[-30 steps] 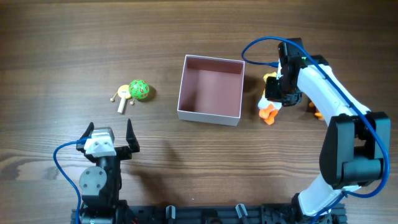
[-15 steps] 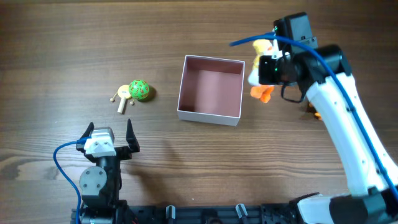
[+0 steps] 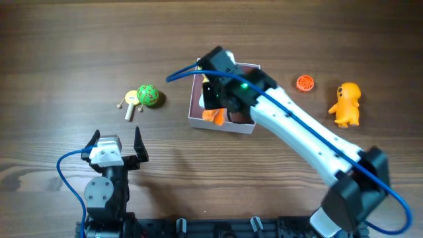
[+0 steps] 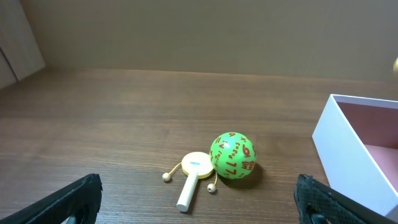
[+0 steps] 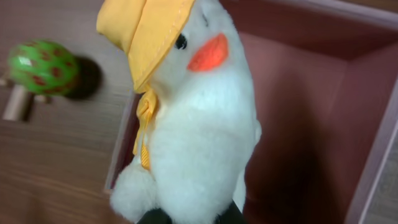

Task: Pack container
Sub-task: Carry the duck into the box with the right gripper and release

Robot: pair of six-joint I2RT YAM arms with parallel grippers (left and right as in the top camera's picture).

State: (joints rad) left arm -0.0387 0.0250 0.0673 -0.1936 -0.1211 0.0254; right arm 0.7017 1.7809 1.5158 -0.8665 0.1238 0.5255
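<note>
The container (image 3: 194,106), a small square box with white walls and a pink inside, stands at the table's middle; my right arm covers much of it. My right gripper (image 3: 215,100) is shut on a white plush duck (image 3: 212,116) with orange feet and holds it over the container's left half. In the right wrist view the duck (image 5: 199,124), with its yellow hat and orange beak, fills the frame above the pink inside (image 5: 298,106), with my fingers (image 5: 189,218) at its base. My left gripper (image 3: 116,149) is open and empty near the front edge.
A green ball (image 3: 148,95) and a yellow paddle rattle (image 3: 131,103) lie left of the container, ahead of my left gripper (image 4: 200,202); both show in the left wrist view, the ball (image 4: 232,155) and rattle (image 4: 194,174). An orange disc (image 3: 305,82) and a yellow figure (image 3: 347,103) lie to the right.
My right gripper lifted the duck from the table right of the container and carried it left over the container. The yellow figure and orange disc are now uncovered. The left arm has not moved.
</note>
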